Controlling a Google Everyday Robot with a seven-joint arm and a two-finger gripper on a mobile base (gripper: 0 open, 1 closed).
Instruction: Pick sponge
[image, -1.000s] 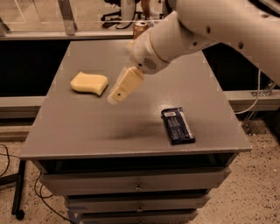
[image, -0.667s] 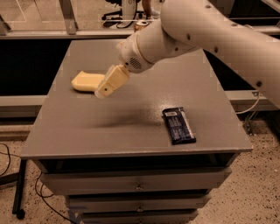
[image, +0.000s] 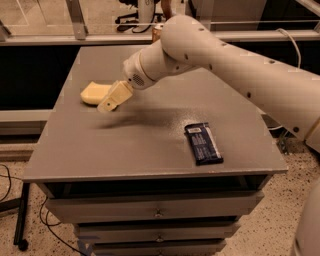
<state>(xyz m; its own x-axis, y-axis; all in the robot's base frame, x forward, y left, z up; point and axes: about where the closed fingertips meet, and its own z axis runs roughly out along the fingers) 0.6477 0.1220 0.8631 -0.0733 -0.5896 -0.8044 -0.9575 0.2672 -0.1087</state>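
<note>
On table (image: 150, 145) (near one edge), pincer (image: 106, 105) overlaps sponge (image: 92, 93).

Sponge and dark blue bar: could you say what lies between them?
Camera view: the gripper, close beside the sponge, then bare tabletop up to the bar.
</note>
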